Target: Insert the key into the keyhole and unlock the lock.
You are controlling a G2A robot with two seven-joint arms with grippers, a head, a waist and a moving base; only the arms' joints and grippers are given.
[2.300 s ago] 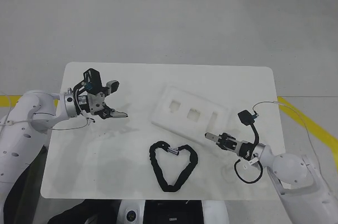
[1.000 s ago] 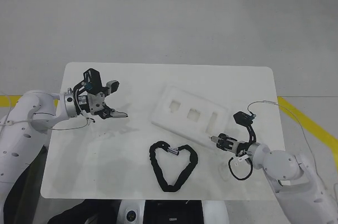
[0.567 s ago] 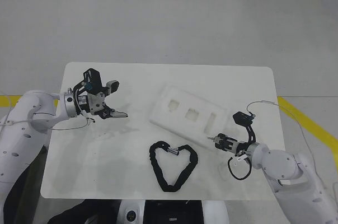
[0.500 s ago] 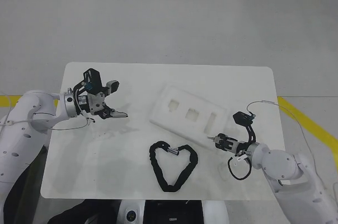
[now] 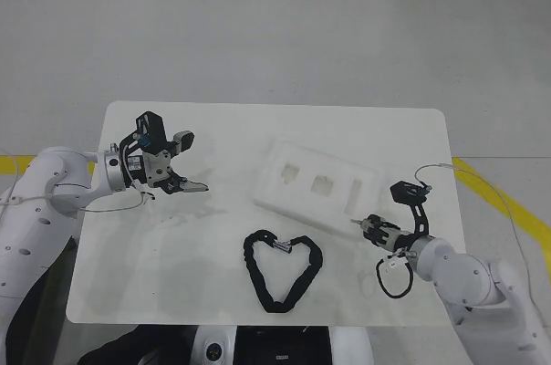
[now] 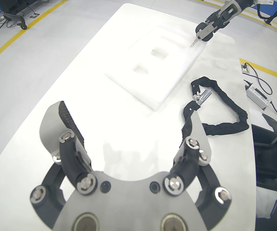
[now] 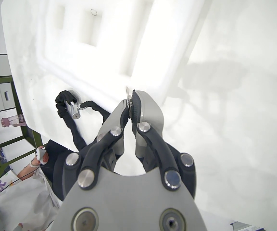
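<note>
The right gripper [image 7: 129, 103] pinches a small key [image 7: 128, 93], with the tip at twelve o'clock, just at the edge of a white foam tray [image 7: 177, 37]. From the gripper, a black chain lock [image 7: 62, 103] lies at ten o'clock on the table [image 7: 229, 126], and the keyhole end of its silver barrel [image 7: 74, 111] faces the camera. A small ring [image 7: 94, 12] sits in the tray's middle pocket at eleven.

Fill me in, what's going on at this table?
The right gripper has the key pinched between its fingers, at the edge of the white foam tray. The chain lock lies looped on the table with its lock cylinder free, so the key is not in yet. The left gripper is open and holds nothing, over the table's other side.
</note>
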